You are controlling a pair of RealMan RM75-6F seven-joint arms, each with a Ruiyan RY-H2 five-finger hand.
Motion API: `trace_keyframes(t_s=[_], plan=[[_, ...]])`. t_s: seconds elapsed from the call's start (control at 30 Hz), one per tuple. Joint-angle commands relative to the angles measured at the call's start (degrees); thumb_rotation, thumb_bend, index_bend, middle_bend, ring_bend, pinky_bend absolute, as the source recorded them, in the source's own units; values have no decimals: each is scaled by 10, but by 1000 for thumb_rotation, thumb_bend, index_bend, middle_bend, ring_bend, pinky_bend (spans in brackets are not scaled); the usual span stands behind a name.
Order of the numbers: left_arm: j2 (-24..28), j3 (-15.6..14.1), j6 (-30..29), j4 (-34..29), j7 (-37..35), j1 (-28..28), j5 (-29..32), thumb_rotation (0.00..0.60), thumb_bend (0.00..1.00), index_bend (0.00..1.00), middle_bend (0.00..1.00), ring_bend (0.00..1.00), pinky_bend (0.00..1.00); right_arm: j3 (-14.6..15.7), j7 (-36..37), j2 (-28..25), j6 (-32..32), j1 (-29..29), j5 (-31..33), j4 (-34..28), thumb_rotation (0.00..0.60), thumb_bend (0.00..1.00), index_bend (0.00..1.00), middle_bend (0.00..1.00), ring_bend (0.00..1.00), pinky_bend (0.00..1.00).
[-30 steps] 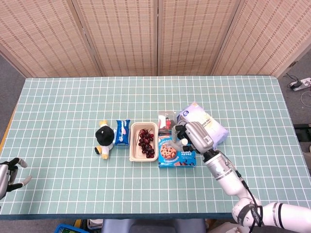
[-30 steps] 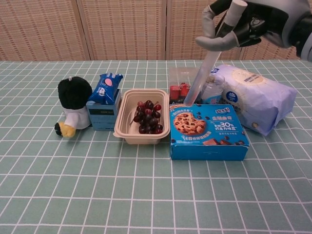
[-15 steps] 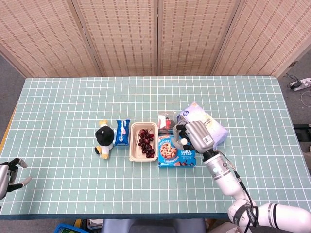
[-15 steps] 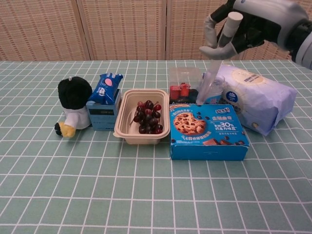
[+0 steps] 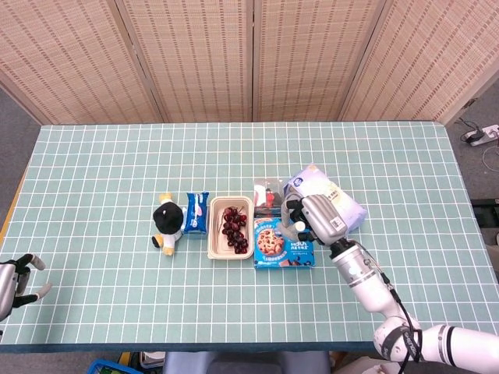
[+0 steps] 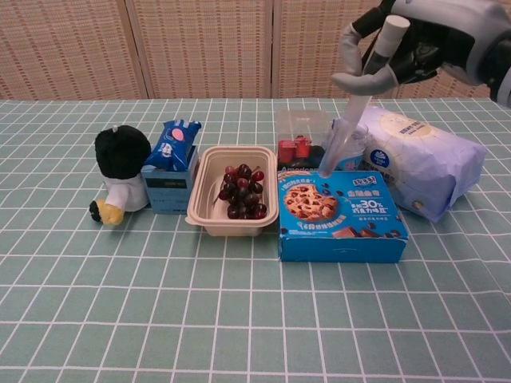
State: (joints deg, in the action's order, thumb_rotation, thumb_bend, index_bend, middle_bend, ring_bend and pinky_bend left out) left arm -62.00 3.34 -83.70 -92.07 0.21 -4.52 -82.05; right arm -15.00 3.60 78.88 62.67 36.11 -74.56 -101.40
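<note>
A staged lab set: gridded green table (image 5: 117, 171) backed by woven folding screens (image 5: 195, 54).

My right hand (image 6: 403, 48) hangs above the cookie box (image 6: 339, 214), fingers curled round a clear tube (image 6: 355, 100) — its tip slanting down toward the box's far edge. My right forearm runs back from the box toward me. My left hand (image 5: 14, 282) rests far left of the box, fingers apart — holding nothing.
</note>
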Motion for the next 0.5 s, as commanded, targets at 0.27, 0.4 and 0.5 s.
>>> trace_keyframes(t_s=[0.27, 0.4, 0.5], plan=[[0, 0, -1, 0, -5, 0, -2, 600, 68, 635, 870, 625, 622, 1, -16, 19, 17, 1, 1, 0, 600, 538, 803, 1000, 1000, 1000], [0, 0, -2, 1, -7, 0, -3, 600, 68, 636, 870, 625, 622, -11, 65, -2, -1, 0, -3, -14, 600, 538, 802, 1000, 1000, 1000], [1, 0, -1, 1, -8, 0, -3, 600, 68, 635, 870, 625, 622, -21, 89, -5, 12, -3, -9, -14, 600, 538, 802, 1000, 1000, 1000]])
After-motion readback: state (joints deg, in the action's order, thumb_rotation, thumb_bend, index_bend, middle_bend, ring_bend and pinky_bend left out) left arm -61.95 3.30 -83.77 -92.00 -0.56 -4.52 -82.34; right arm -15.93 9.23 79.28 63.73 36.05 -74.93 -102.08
